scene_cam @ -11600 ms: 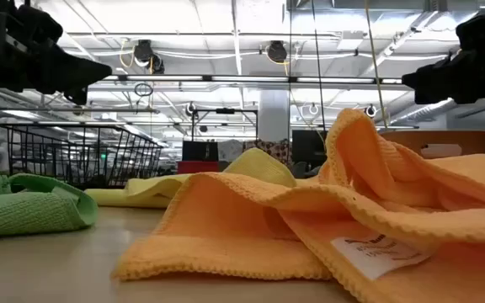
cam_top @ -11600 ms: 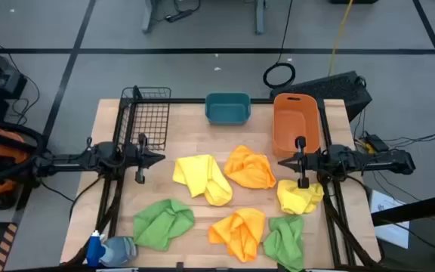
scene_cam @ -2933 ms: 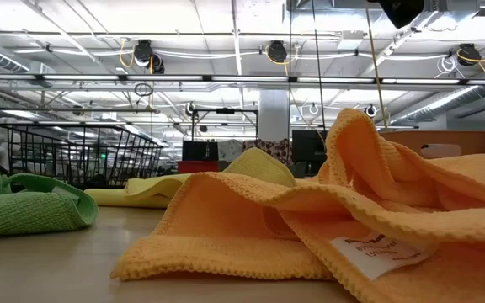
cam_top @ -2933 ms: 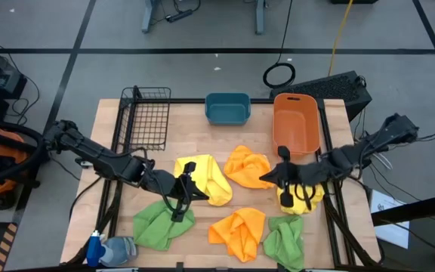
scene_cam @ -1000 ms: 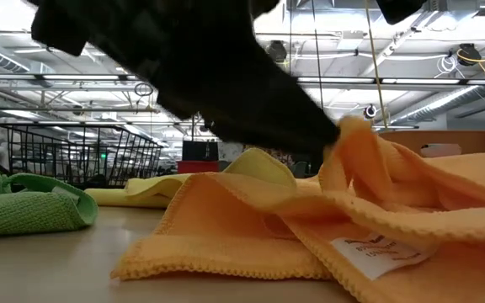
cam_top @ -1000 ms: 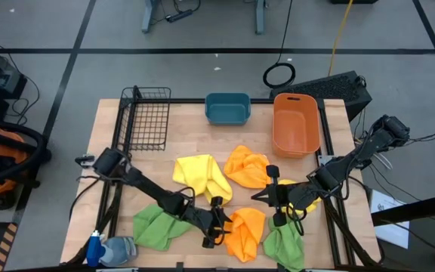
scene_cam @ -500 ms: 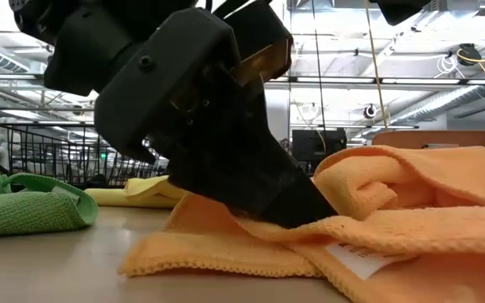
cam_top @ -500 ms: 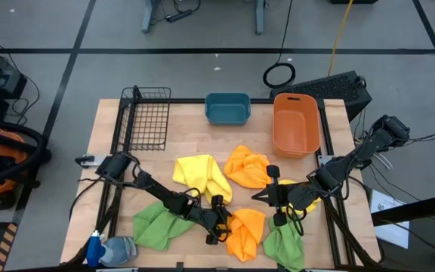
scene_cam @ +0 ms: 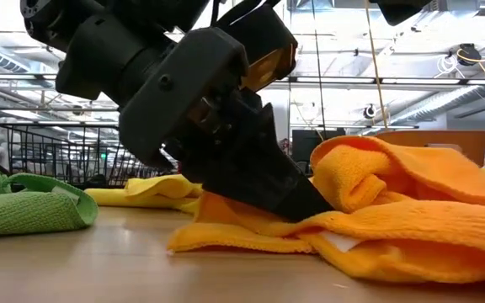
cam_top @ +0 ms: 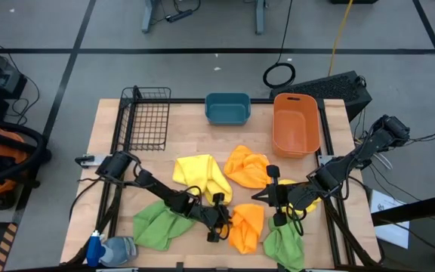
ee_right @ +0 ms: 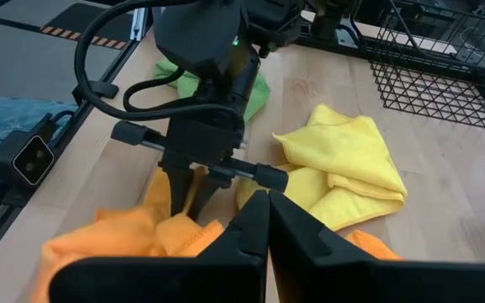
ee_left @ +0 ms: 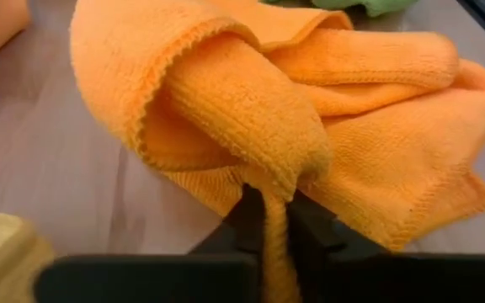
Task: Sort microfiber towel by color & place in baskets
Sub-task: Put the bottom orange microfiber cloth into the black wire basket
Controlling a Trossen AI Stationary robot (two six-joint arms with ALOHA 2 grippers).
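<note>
- Wooden table (cam_top: 112,125), workshop floor beyond.
- Left gripper (cam_top: 223,220), toward six o'clock, pinches the crumpled orange microfiber towel (cam_top: 249,227) tight.
- Right gripper (cam_top: 272,198) is closed, empty.
- Next, likely: lift toward tall orange plastic bin (cam_top: 295,125), one o'clock.

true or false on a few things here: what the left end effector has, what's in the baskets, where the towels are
1. The left end effector is shut on the front orange towel. True.
2. The orange bin already holds a towel. False: it looks empty.
3. A yellow towel lies on the table in front of the wire basket. True.
4. The right end effector is open. False: its fingers are together, holding nothing.
5. The teal tub stands between the wire basket and the orange bin. True.
</note>
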